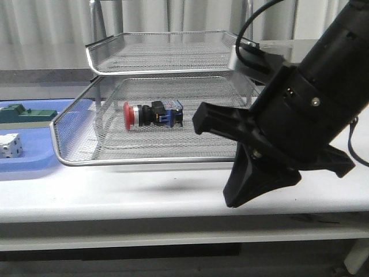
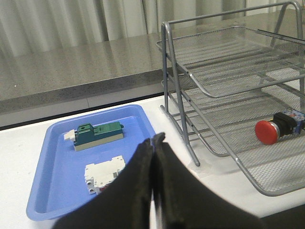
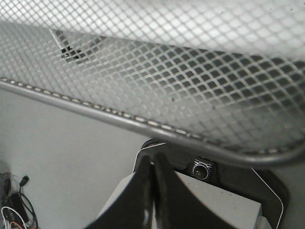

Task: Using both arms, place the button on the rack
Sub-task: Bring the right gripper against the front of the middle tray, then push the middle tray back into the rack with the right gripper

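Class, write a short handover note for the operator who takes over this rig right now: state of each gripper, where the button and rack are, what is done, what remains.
Left gripper: shut, empty, above the blue tray.
Right gripper: shut, empty, in front of the rack, just outside its rim.
Button: lying on its side in a lower tier of the rack, red head toward the robot's left, free of both grippers.
Done: button is on the rack.
Left: probably only to draw both arms clear.
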Robot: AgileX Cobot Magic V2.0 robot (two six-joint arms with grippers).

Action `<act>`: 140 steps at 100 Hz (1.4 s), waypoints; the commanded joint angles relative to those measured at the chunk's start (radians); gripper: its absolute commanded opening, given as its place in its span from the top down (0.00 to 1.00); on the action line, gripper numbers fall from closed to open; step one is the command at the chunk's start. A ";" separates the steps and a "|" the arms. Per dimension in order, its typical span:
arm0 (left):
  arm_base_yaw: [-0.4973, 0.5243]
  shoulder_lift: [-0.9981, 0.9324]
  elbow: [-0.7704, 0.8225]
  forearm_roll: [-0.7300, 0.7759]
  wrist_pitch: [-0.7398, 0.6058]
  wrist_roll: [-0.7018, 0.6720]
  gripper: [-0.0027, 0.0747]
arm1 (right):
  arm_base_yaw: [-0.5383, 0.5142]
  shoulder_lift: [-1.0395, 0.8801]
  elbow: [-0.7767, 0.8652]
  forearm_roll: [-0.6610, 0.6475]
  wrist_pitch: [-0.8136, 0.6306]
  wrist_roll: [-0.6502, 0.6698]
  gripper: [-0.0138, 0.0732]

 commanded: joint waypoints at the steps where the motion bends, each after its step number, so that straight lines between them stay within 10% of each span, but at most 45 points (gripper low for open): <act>1: 0.001 0.009 -0.026 -0.012 -0.081 -0.011 0.99 | 0.006 -0.004 -0.038 0.018 -0.056 -0.012 0.92; 140: 0.001 0.009 -0.026 -0.012 -0.081 -0.011 0.99 | -0.035 0.319 -0.540 -0.179 -0.153 -0.023 0.92</act>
